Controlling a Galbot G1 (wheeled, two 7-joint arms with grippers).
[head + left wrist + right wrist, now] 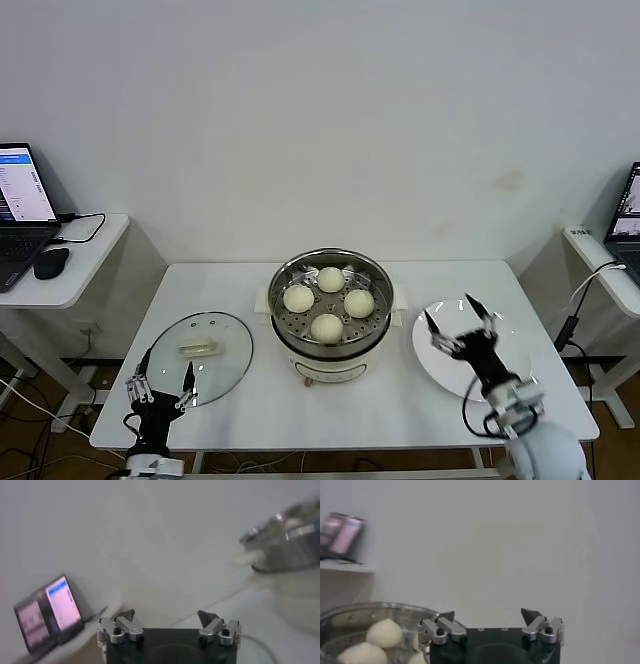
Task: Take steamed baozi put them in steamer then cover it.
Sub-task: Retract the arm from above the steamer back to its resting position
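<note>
Several cream-white baozi (328, 297) lie on the perforated tray inside the steel steamer (375, 322) at the table's middle; some also show in the right wrist view (384, 632). The glass cover (200, 356) with its cream handle (198, 348) lies flat on the table to the steamer's left. My left gripper (161, 378) is open and empty at the cover's near edge. My right gripper (462, 318) is open and empty above the white plate (440, 369) to the steamer's right. The steamer also shows in the left wrist view (287, 540).
A side table at the left holds a laptop (22, 215) and a mouse (51, 262). Another side table with a laptop (626, 224) and cables stands at the right. The white wall is behind the table.
</note>
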